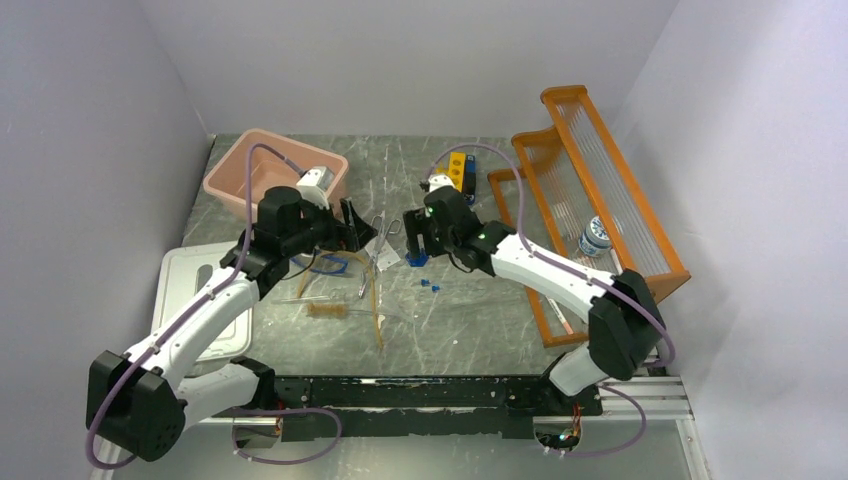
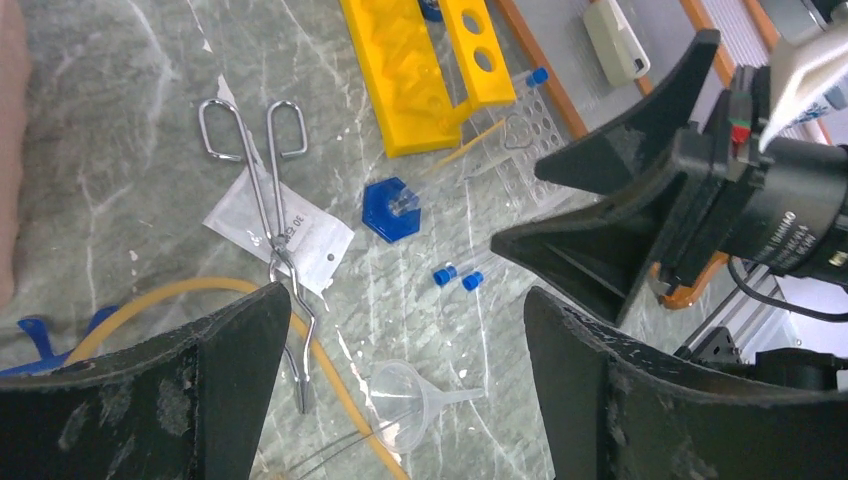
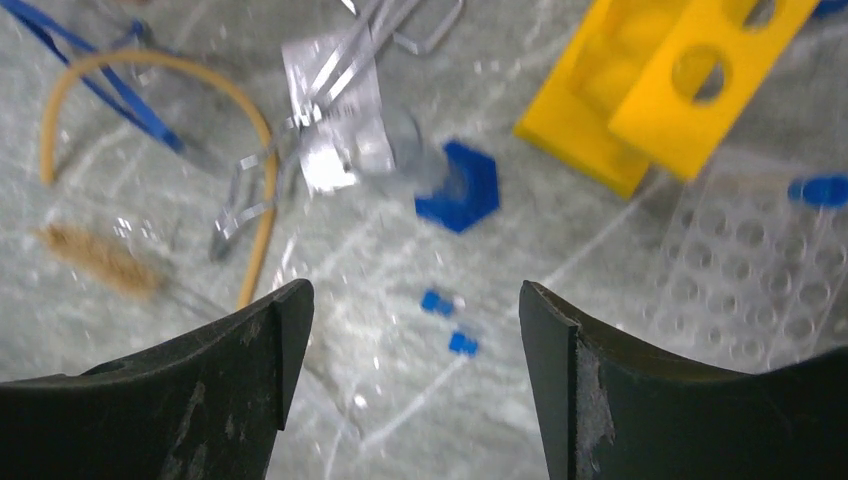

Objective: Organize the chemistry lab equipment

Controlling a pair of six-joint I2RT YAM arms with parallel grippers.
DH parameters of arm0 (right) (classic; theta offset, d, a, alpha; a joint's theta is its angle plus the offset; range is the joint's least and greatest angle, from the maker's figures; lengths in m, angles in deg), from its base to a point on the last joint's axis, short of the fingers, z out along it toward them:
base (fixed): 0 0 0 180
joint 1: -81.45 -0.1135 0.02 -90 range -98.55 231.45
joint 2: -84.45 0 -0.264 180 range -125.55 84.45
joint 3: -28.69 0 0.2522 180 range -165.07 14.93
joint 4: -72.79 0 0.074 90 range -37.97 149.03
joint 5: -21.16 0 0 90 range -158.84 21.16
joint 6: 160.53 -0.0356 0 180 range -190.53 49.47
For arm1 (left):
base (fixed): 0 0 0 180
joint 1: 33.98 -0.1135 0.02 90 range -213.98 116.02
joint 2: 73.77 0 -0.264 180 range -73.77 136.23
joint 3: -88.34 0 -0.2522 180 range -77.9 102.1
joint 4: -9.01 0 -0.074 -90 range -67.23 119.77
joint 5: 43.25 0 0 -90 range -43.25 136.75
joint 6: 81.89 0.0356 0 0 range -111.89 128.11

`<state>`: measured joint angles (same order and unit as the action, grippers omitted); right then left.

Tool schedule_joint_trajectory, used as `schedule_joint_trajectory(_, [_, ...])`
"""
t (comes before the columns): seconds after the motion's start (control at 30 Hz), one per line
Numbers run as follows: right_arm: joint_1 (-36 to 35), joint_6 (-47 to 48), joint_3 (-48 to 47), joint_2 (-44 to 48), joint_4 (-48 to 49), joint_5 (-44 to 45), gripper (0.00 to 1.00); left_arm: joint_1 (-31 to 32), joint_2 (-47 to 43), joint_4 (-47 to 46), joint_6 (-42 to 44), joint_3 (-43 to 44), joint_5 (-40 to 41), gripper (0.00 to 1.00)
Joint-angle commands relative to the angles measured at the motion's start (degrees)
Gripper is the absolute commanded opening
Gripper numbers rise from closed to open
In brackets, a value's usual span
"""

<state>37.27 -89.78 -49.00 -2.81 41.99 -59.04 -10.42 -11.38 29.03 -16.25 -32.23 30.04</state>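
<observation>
My left gripper [image 2: 405, 330] hangs open over the table, above a clear funnel [image 2: 405, 400] and the amber rubber tubing [image 2: 200, 295]. Beyond its fingers lie the metal scissors [image 2: 262, 175] across the white packet [image 2: 290, 232], a blue hexagonal base [image 2: 390, 208] and two blue-capped clear tubes [image 2: 458, 277]. My right gripper [image 3: 412, 300] is open too, above the same blue caps [image 3: 448, 320], with nothing between its fingers. The wire brush [image 3: 100, 258] lies at the left of the right wrist view. In the top view the two grippers [image 1: 358, 228] [image 1: 418, 245] face each other mid-table.
A pink tub [image 1: 275, 175] stands at the back left, and its white lid [image 1: 205, 300] lies near the left arm. The big orange rack [image 1: 600, 200] fills the right side. A yellow tube rack [image 2: 420, 60] and a clear well plate [image 3: 760, 260] sit behind the blue base.
</observation>
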Motion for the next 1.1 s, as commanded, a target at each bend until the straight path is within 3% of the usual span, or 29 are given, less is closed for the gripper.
schedule_joint_trajectory(0.0, [-0.13, -0.2, 5.46, 6.51, -5.31, -2.3, 0.79, 2.11, 0.48, 0.08, 0.21, -1.1, 3.3, 0.9])
schedule_joint_trajectory(0.17, [-0.14, -0.51, 11.98, 13.22, -9.85, 0.12, 0.76, 2.85, 1.62, -0.55, -0.6, -1.47, 3.94, 0.9])
schedule_joint_trajectory(0.33, [0.0, 3.8, 14.59, 13.35, -13.47, 4.45, 0.55, 3.08, 2.2, -0.59, -0.18, -1.17, 4.07, 0.9])
schedule_joint_trajectory(0.57, [1.0, 21.43, 8.07, 7.88, -21.74, -0.85, 0.68, 3.17, 1.56, -1.62, 0.89, -0.15, 4.74, 0.9])
schedule_joint_trajectory(0.8, [1.34, 38.47, 9.02, 9.19, -23.02, -10.96, 0.66, 3.23, 1.76, -0.53, 2.56, 2.05, 6.19, 0.9])
schedule_joint_trajectory(0.97, [-1.11, 48.99, 12.86, 8.13, -25.57, -6.84, 0.67, 3.26, 1.36, 0.28, 3.65, 2.79, 8.2, 0.9])
schedule_joint_trajectory(1.07, [-2.91, 50.6, 15.03, 7.54, -24.64, -5.34, 0.67, 3.24, 1.08, 0.2, 3.58, 3.1, 9.35, 0.9])
